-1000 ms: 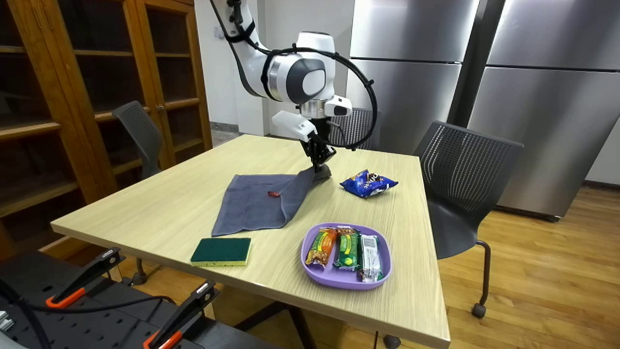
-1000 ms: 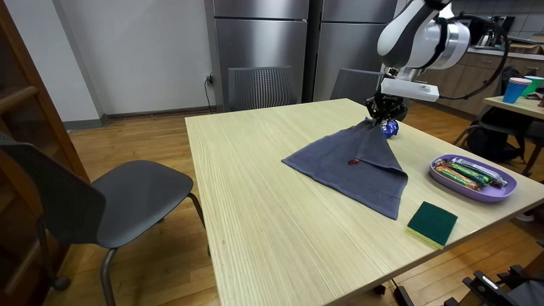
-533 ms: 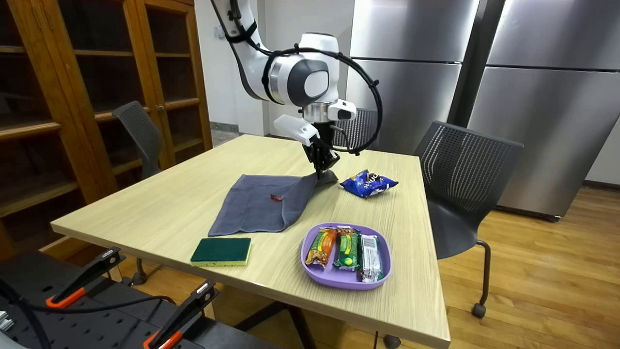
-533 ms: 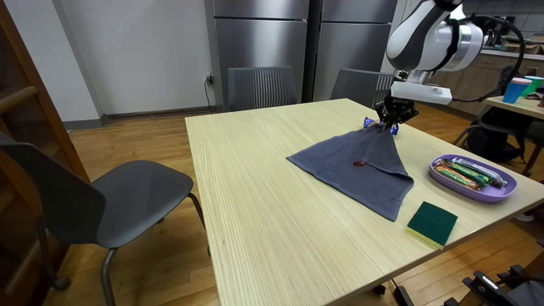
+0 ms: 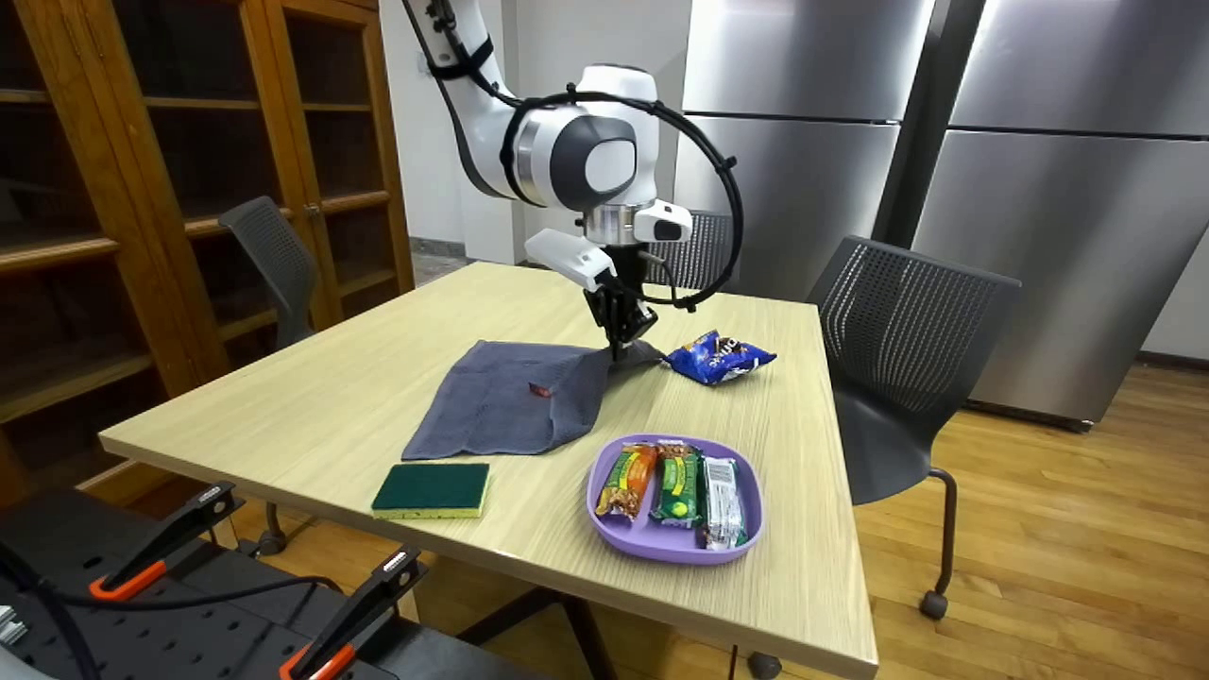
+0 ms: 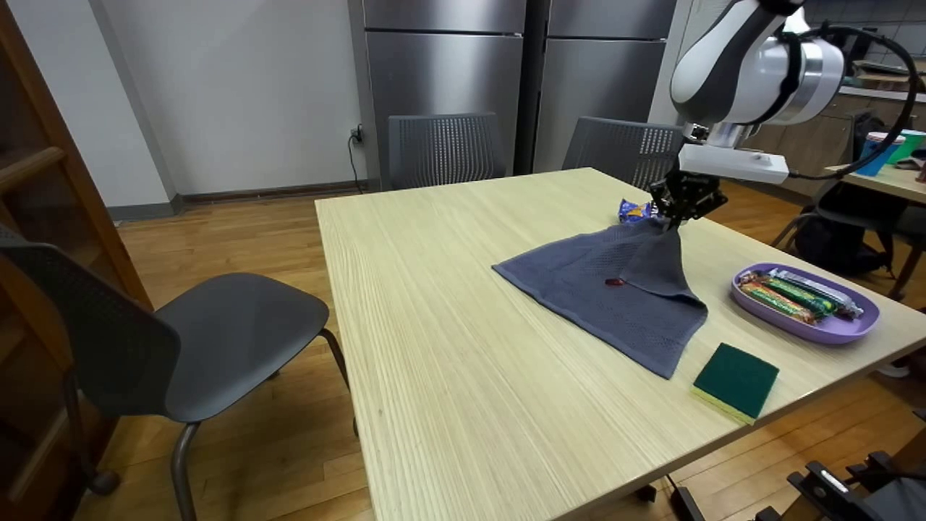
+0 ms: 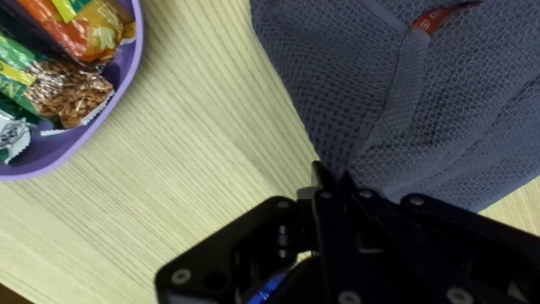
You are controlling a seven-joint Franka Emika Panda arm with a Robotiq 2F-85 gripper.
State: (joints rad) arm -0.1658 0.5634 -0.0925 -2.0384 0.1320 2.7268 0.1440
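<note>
Blue-gray cloth [image 7: 455, 118] lies on the table [image 7: 198, 143], a folded part of it pinched firmly in the gripper [image 7: 333, 175]. From that grip, in the wrist view, it spreads from eleven round to three o'clock, its folded outer edge running toward eleven; a small red object [image 7: 432, 20] shows at one o'clock, a purple tray [image 7: 50, 152] at ten.

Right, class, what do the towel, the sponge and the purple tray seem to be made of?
Towel: woven fabric, perhaps cotton or microfibre, matt; the wrist view shows a honeycomb texture.
Sponge: probably foam with a scouring face, dull; yellow and green layers show at its edge.
Purple tray: likely moulded plastic, smooth; its colour is even and its rim rounded.
</note>
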